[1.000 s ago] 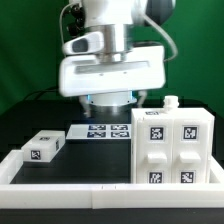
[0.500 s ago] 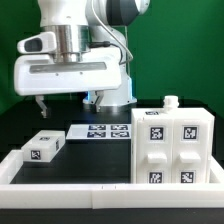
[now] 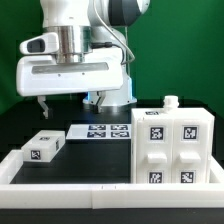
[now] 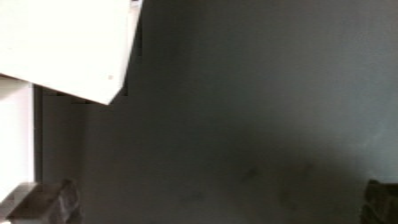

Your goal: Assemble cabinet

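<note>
Labels first: black-and-white square tags are the only print. Four sit on the facing side of the cabinet [image 3: 172, 146] and several on a small white block [image 3: 45, 147], with more on the flat marker board [image 3: 100, 131]. The patterns are too small to read.

The exterior view shows the cabinet standing upright on the dark bench [image 3: 95, 160] at that view's right, just behind the white rail [image 3: 100, 190], with a little knob [image 3: 170, 101] on top. The block lies well apart from it, at that view's left.

The tool [image 4: 214, 198] hangs above the bench, higher than the cabinet and off toward the exterior view's left. Both dark fingertips show there.

The wrist view shows both fingertips [image 4: 45, 200] spread wide, with bare bench between them and nothing held. It also catches a white slab corner [image 4: 63, 50], and I can't tell which part that is.
</note>
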`<state>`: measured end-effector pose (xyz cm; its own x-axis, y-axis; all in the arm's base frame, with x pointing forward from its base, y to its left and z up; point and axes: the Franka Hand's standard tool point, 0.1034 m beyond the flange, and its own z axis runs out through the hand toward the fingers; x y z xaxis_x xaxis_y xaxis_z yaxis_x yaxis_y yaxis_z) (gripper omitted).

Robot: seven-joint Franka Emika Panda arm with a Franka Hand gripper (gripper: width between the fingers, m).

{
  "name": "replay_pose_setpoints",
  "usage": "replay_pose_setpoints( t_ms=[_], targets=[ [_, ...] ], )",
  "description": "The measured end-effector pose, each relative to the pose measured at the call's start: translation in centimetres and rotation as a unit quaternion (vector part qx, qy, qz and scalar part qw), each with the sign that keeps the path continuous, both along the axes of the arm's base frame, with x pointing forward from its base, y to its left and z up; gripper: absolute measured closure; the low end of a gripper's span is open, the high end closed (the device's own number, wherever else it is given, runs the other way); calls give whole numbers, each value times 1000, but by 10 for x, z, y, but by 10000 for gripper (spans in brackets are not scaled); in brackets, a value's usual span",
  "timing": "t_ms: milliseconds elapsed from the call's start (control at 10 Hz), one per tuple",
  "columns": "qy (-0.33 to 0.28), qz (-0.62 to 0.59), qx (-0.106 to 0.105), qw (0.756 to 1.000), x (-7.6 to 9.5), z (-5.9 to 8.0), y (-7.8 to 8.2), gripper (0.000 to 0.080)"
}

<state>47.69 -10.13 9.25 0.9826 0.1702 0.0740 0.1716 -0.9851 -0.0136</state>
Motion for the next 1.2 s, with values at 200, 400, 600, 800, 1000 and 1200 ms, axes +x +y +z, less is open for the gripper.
replay_pose_setpoints(
  t_ms=[200, 400, 600, 800, 1000, 1200],
  targets=[
    [19, -44, -3, 999, -20, -14, -34, 2],
    [28, -30, -4, 999, -34, -26, -61, 2],
    [29, -25, 0, 999, -38, -29, -70, 2],
    [32, -21, 2, 999, -38, -30, -68, 2],
    [46, -26, 9, 999, -38, -39, -70, 2],
    [42, -27, 2, 999, -45, -50, -65, 2]
  ],
)
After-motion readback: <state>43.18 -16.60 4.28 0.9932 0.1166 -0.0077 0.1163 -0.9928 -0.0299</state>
